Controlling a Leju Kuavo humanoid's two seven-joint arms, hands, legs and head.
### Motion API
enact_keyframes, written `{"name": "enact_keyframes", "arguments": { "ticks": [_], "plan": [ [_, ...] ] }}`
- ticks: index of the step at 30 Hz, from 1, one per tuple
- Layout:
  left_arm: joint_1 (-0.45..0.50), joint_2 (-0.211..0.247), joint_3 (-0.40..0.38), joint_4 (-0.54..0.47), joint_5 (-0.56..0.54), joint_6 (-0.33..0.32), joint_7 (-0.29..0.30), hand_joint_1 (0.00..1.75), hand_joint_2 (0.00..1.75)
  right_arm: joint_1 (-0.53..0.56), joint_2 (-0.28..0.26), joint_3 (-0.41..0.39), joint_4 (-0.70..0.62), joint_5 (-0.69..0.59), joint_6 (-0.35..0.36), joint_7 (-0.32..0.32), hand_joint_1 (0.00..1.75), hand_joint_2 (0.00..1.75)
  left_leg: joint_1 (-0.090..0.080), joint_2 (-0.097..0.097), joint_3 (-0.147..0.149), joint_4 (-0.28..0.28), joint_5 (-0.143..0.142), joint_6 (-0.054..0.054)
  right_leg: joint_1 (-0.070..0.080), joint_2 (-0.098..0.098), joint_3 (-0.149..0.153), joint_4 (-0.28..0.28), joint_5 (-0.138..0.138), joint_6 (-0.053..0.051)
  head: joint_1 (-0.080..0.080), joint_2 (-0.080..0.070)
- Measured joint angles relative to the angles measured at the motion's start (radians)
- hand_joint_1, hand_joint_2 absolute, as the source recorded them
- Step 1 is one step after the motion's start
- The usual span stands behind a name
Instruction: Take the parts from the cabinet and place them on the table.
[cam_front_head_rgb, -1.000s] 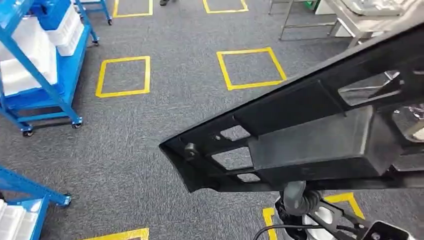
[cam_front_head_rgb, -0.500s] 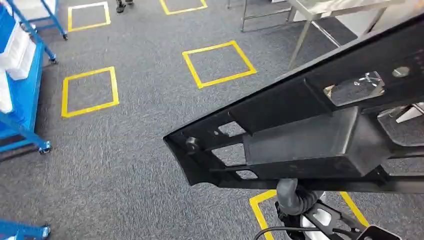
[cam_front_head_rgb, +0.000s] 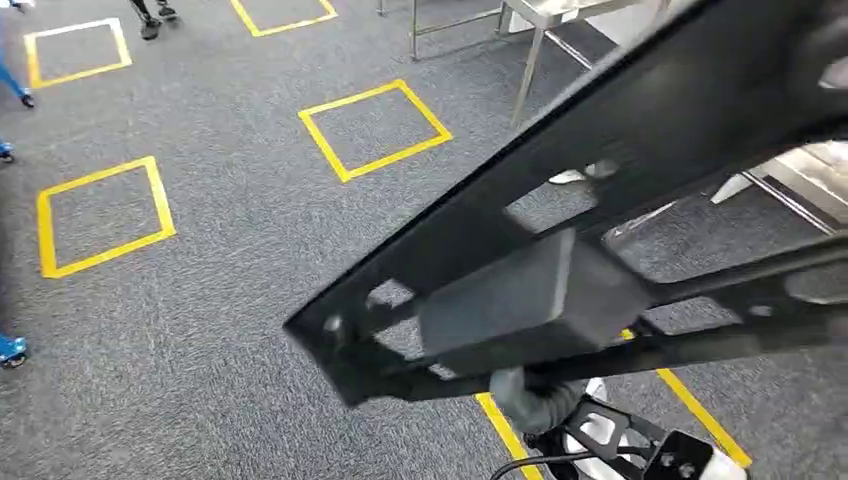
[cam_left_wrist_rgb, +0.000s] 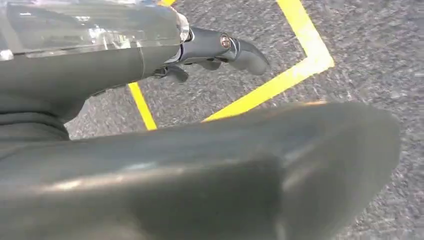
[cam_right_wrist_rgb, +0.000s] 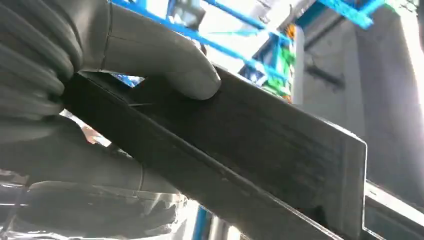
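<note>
A long black plastic part (cam_front_head_rgb: 560, 290) with cut-out openings and a boxy block on it crosses the head view from lower left to upper right, carried in the air above the carpet. In the right wrist view my right hand (cam_right_wrist_rgb: 105, 75) grips one edge of the black part (cam_right_wrist_rgb: 260, 145), with the thumb (cam_right_wrist_rgb: 170, 60) pressed on its flat face and the other fingers underneath. My left hand (cam_left_wrist_rgb: 200, 125) hangs over the floor holding nothing, its dark fingers (cam_left_wrist_rgb: 225, 47) stretched out apart from the thick thumb. A metal table (cam_front_head_rgb: 540, 12) stands at the far upper right.
Grey carpet carries yellow tape squares (cam_front_head_rgb: 375, 130) (cam_front_head_rgb: 100, 215). The table's metal legs (cam_front_head_rgb: 527, 75) reach the floor ahead on the right. A pale frame (cam_front_head_rgb: 800, 175) lies at the right edge. A person's feet (cam_front_head_rgb: 152, 18) are at the top left. Blue racking (cam_right_wrist_rgb: 240, 45) sits behind the part.
The whole picture has shifted: the camera has turned, the floor squares slide left and the blue racks leave the picture. The black part now tilts more steeply across the view.
</note>
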Motion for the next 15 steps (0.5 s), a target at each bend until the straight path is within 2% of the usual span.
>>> {"name": "enact_keyframes", "arguments": {
  "ticks": [1,2,3,4,5,6,7,8,9,13,14,15],
  "plan": [
    [0.004,-0.001,0.000,0.000,0.002,0.000,0.000,0.00,0.00,-0.008,-0.009,0.012,0.021,-0.002,0.000,-0.002,1.75,1.75,-0.003,0.012,0.000,0.000,-0.001,0.002,-0.003,-0.019,-0.037,0.075,-0.038,0.004,0.000,0.000],
    [0.007,-0.002,0.001,0.000,0.007,0.000,0.002,0.00,0.00,-0.010,-0.015,0.021,0.041,-0.005,0.001,-0.003,1.75,1.75,-0.006,0.025,0.000,0.000,-0.003,0.004,-0.004,-0.029,-0.078,0.155,-0.071,0.006,0.000,0.000],
    [0.009,-0.004,0.001,0.000,0.008,0.000,0.003,0.00,0.00,-0.010,-0.022,0.032,0.061,-0.006,0.001,-0.003,1.75,1.75,-0.007,0.039,0.000,0.001,-0.004,0.006,-0.005,-0.033,-0.113,0.223,-0.090,0.007,0.000,0.000],
    [0.009,-0.005,0.002,0.000,0.008,0.002,0.003,0.00,0.00,-0.010,-0.029,0.039,0.077,-0.006,0.001,-0.003,1.75,1.75,-0.007,0.051,0.000,0.001,-0.006,0.006,-0.006,-0.036,-0.127,0.245,-0.084,0.007,0.000,0.000],
    [0.009,-0.008,0.002,0.000,0.009,0.003,0.003,0.00,0.00,-0.014,-0.037,0.049,0.093,-0.007,0.003,-0.003,1.75,1.75,-0.008,0.062,0.002,0.001,-0.008,0.004,-0.006,-0.037,-0.113,0.214,-0.055,0.007,0.000,0.000],
    [0.008,-0.010,0.002,0.000,0.009,0.004,0.003,0.00,0.00,-0.022,-0.040,0.057,0.105,-0.007,0.004,-0.003,1.75,1.75,-0.008,0.072,0.006,0.001,-0.010,0.003,-0.005,-0.042,-0.079,0.146,-0.014,0.004,0.000,0.000],
    [0.008,-0.014,0.002,0.000,0.009,0.005,0.003,0.00,0.00,-0.030,-0.043,0.064,0.116,-0.008,0.004,-0.003,1.75,1.75,-0.008,0.083,0.012,0.001,-0.014,0.000,-0.003,-0.058,-0.027,0.046,0.034,-0.001,0.000,0.000],
    [0.007,-0.016,0.002,0.000,0.009,0.007,0.003,0.00,0.00,-0.038,-0.045,0.070,0.124,-0.012,0.003,-0.003,1.75,1.75,-0.009,0.090,0.017,0.001,-0.018,-0.003,0.001,-0.090,0.019,-0.042,0.065,-0.009,0.000,0.000],
    [0.008,-0.019,0.002,0.000,0.010,0.007,0.003,0.00,0.00,-0.049,-0.047,0.076,0.135,-0.018,0.001,-0.002,1.75,1.75,-0.016,0.098,0.019,0.002,-0.022,-0.010,0.016,-0.122,0.030,-0.068,0.044,-0.016,0.000,0.000],
    [0.005,-0.024,0.007,0.000,0.017,0.008,-0.008,0.00,0.00,-0.069,-0.056,0.091,0.166,-0.051,-0.013,0.004,1.75,1.75,-0.018,0.138,0.033,-0.007,-0.027,-0.028,0.017,-0.073,0.025,-0.074,0.051,-0.035,0.000,0.000],
    [0.004,-0.024,0.008,0.000,0.019,0.009,-0.013,0.00,0.00,-0.074,-0.058,0.094,0.169,-0.056,-0.016,0.006,1.75,1.75,-0.016,0.127,0.035,-0.007,-0.034,-0.036,0.007,-0.063,0.033,-0.083,0.056,-0.041,0.000,0.000],
    [0.003,-0.024,0.008,0.000,0.020,0.009,-0.016,0.00,0.00,-0.081,-0.059,0.097,0.173,-0.061,-0.016,0.006,1.75,1.75,-0.011,0.086,0.026,0.023,-0.056,-0.038,0.005,-0.054,0.037,-0.086,0.057,-0.044,0.000,0.000]
  ]
}}
